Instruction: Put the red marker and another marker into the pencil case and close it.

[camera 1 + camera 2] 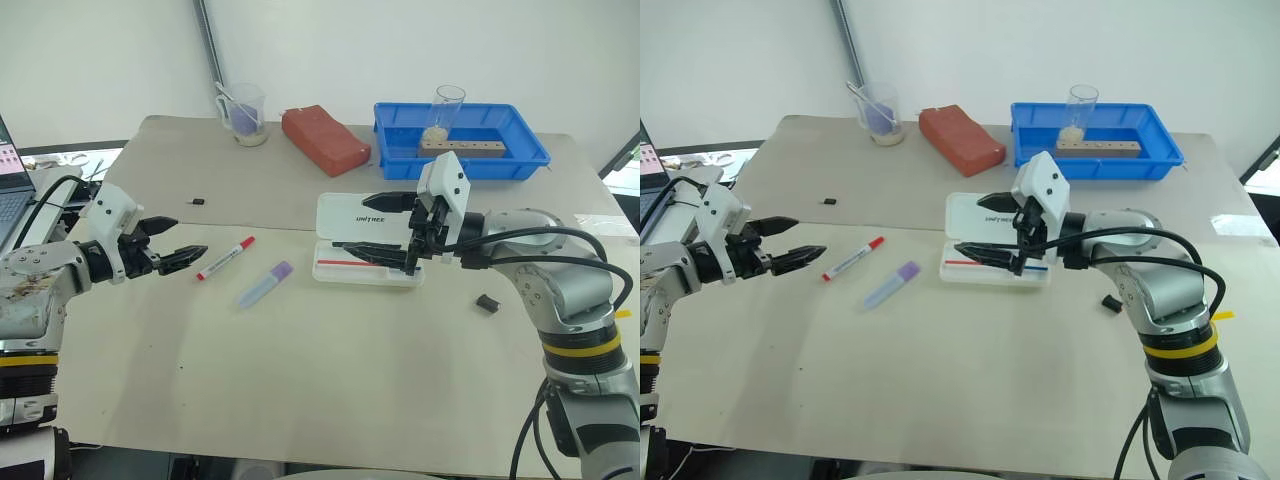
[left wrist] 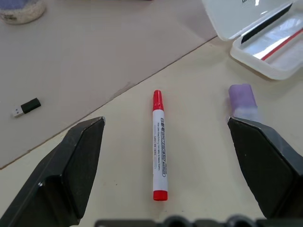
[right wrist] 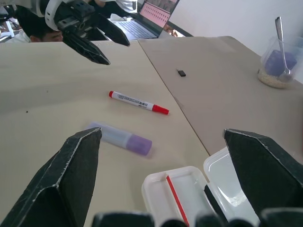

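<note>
The red marker [image 1: 226,257] lies on the table with its cap toward the far right. A short lilac marker [image 1: 265,284] with a purple cap rests just to its right. Further right, the white pencil case [image 1: 335,212] lies open, its lid folded back; a thin red pen [image 1: 348,264] is in its tray. My left gripper [image 1: 187,238] stands open and empty, just left of the red marker and pointing at it. In the left wrist view the red marker [image 2: 159,144] lies between the open fingers [image 2: 71,161]. My right gripper [image 1: 352,223] hovers open and empty over the case.
A blue tray [image 1: 392,150] at the back right holds a glass [image 1: 448,108] and a wooden block. A red brick-shaped block [image 1: 324,138] and a measuring cup [image 1: 245,115] stand at the back. Small black bits [image 1: 197,201] [image 1: 487,303] lie on the table. A laptop [image 1: 12,195] sits at the left edge.
</note>
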